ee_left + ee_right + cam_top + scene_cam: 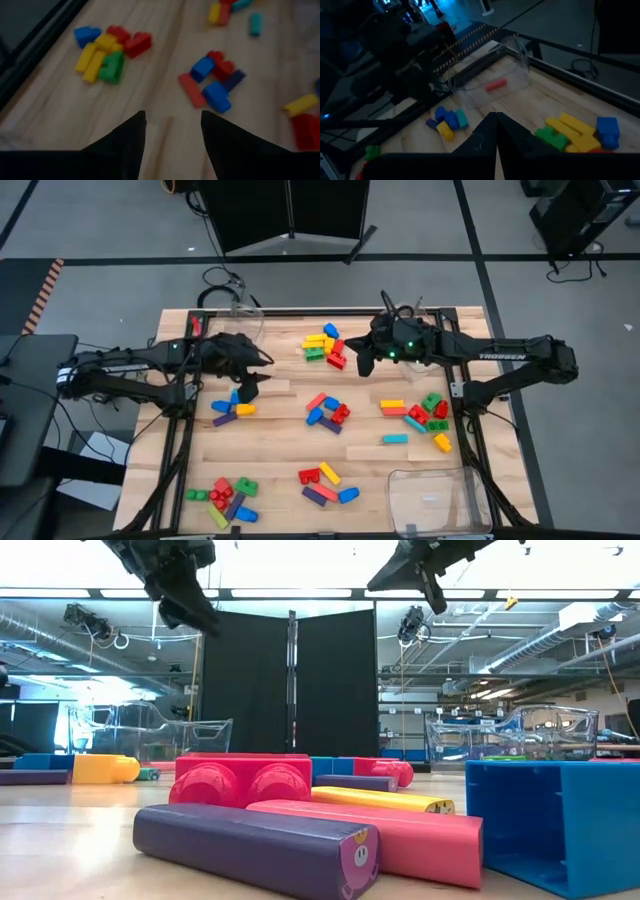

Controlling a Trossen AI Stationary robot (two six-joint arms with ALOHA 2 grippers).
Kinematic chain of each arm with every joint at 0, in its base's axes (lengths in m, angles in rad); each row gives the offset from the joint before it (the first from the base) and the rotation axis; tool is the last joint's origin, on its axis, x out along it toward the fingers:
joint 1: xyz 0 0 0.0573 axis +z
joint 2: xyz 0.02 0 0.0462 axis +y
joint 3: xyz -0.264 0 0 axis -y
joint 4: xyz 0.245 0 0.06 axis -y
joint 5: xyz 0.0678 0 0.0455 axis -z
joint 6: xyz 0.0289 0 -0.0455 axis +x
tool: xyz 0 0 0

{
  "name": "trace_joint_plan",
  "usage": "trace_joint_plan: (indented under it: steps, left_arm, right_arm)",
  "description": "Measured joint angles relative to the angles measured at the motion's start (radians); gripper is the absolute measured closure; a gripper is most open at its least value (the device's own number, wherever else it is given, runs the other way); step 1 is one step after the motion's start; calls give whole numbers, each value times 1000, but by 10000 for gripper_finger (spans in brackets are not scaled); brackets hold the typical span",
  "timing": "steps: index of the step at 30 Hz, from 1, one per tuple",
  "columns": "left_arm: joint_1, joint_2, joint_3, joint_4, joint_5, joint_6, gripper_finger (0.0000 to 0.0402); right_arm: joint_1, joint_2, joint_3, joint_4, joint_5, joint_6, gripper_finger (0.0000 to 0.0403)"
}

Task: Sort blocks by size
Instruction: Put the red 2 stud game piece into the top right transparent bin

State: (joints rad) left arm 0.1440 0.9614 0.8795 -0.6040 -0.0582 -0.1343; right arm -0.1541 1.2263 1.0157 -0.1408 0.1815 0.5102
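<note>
The blocks lie in loose clusters on the wooden table: at the far middle (322,345), at the left (232,408), in the centre (328,412), at the right (420,415), and two near the front (225,500) (325,483). My left gripper (251,383) hangs open above the table beside the left cluster, with nothing between its fingers (172,125). My right gripper (364,364) is shut and empty (495,125), raised just right of the far middle cluster. Both grippers show high above the table in the low view, the left (188,600) and the right (420,575).
A clear bin (243,320) stands at the far left with a red block (495,85) inside, another (418,310) at the far right, and a third (430,495) at the near right corner. Bare wood lies between the clusters.
</note>
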Motion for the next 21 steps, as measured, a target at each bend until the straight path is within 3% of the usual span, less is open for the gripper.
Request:
trace_joint_plan:
  steps: [5,9,16,21]
  left_arm:
    - [-71,-3,0,86,20,44,203]
    - [-101,-3,0,98,-2,47,203]
    - [-121,-23,-1,94,-11,52,203]
    - [-143,-89,-44,110,-12,57,203]
  right_arm:
    - [-1,12,10,33,-6,-37,389]
    - [-1,103,137,-44,-50,-103,394]
    - [-48,396,534,-433,-49,-217,385]
    - [-93,589,710,-713,-48,-244,375]
